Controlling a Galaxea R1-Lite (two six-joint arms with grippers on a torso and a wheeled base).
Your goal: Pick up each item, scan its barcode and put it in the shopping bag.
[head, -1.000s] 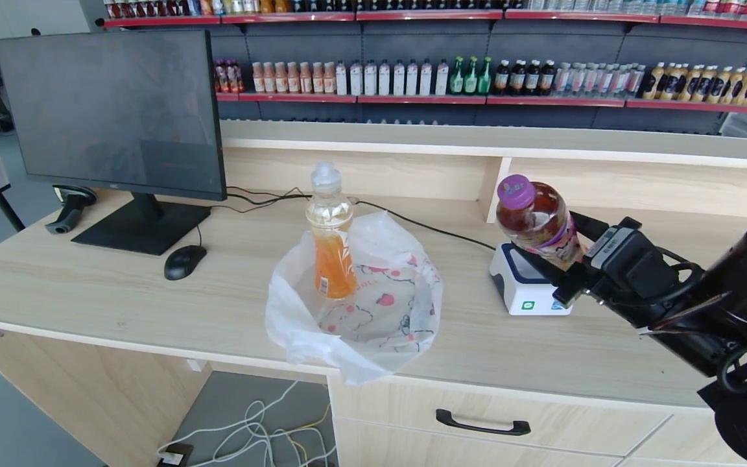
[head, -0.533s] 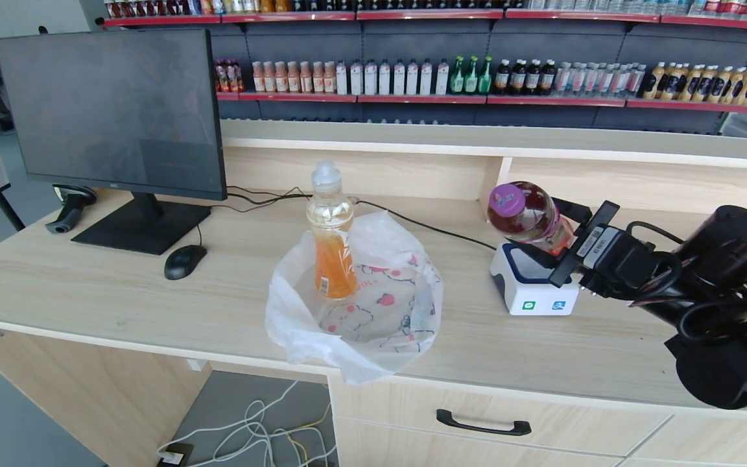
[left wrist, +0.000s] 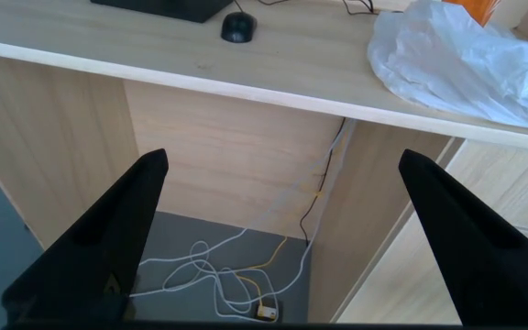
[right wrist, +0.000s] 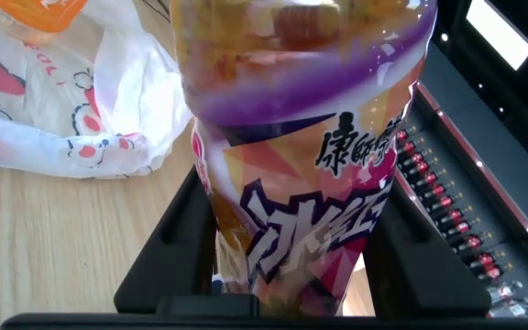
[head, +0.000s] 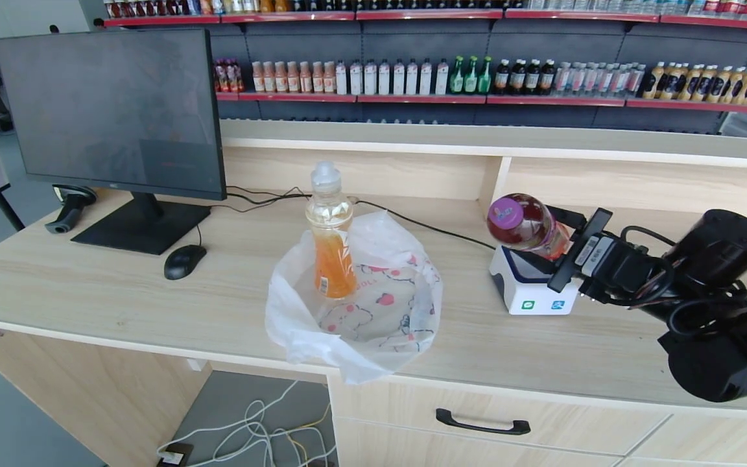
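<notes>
Jaws of right gripper (head: 556, 245) clamp purple-capped bottle (head: 524, 224), tilted over scanner (head: 529, 290); shopping bag (head: 373, 318) overhangs tabletop (head: 88, 292) front edge (well apart from scanner); left gripper (left wrist: 282, 163) jaws wide, below that edge.

The left gripper (left wrist: 280, 156) hangs in front of the wooden counter (left wrist: 136, 46), lower than its top, with its two dark fingers (left wrist: 108, 238) spread wide apart and nothing between them. On the counter lie a white plastic shopping bag (left wrist: 466, 55), crumpled near the front edge, a black computer mouse (left wrist: 237, 28) and a monitor base (left wrist: 163, 5). Cables (left wrist: 218, 275) lie tangled on the floor (left wrist: 26, 229) under the counter.
</notes>
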